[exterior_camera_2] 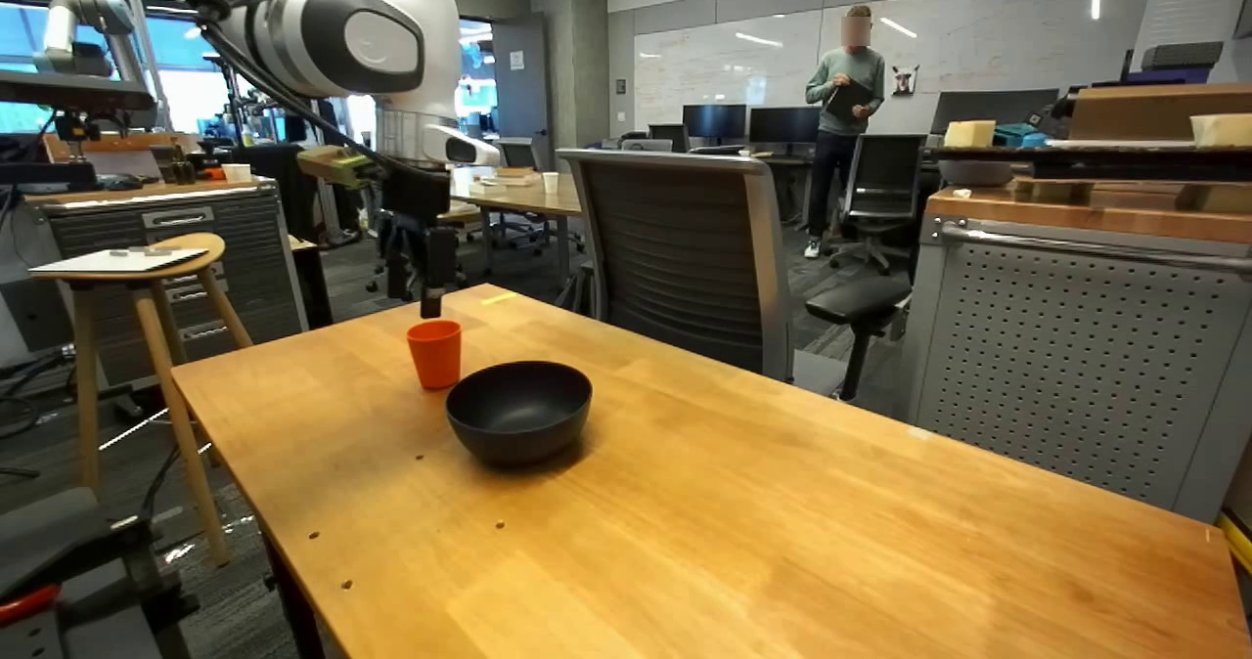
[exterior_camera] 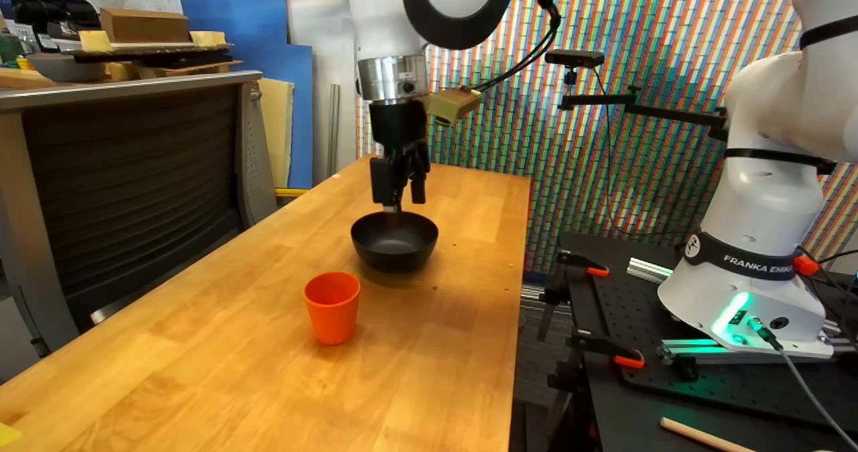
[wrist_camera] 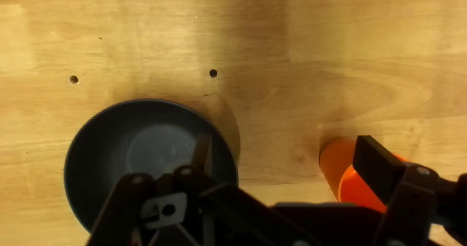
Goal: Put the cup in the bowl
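Orange cup (exterior_camera: 332, 310) stood upright on the counter (exterior_camera: 429, 378), near but not touching the black bowl (exterior_camera: 394, 256), end effector (wrist_camera: 284, 147) above spread wide and holding nothing; cup judged light, slightly springy, smooth, unlikely to break, best pinched gently across its upper wall.

A robot arm (exterior_camera: 767, 197), whiteboard (exterior_camera_2: 724, 72) and monitors (exterior_camera_2: 714, 123) show a lab.

Stretches out as a butcher-block counter (exterior_camera_2: 831, 503) dotted with small round holes (wrist_camera: 213, 73). Carries an upright orange-red plastic cup (exterior_camera: 332, 312) near but apart from a shallow matte black bowl (exterior_camera_2: 518, 419). Bears a yellow strip (exterior_camera_2: 499, 298) near one corner.
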`<state>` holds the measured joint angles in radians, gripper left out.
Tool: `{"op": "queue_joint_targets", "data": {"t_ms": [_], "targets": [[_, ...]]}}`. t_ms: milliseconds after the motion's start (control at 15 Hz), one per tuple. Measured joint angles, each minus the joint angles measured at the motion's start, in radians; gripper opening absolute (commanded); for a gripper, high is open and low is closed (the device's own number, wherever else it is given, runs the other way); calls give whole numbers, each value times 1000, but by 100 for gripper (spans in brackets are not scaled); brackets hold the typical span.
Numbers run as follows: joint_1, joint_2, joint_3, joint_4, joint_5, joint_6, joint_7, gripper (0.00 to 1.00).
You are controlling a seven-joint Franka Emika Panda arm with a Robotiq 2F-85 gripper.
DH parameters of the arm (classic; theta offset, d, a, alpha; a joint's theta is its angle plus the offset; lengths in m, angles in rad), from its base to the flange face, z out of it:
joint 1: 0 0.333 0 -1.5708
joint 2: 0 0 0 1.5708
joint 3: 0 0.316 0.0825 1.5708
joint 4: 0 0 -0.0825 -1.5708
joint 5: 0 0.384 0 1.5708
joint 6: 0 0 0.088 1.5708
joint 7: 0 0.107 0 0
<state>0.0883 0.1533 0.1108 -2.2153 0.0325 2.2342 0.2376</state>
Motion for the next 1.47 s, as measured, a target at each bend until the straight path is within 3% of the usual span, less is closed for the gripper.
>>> {"op": "queue_joint_targets", "data": {"t_ms": [467,867,933,1000,1467], "targets": [[48,283,-8,289,-28,-41,37,100],[61,410,-16,424,-28,-111,41,100],[61,428,-18,438,-28,-122,41,75],[61,444,-18,450,-27,-131,41,74],[61,513,-17,494,24,-160,40,19]]}}
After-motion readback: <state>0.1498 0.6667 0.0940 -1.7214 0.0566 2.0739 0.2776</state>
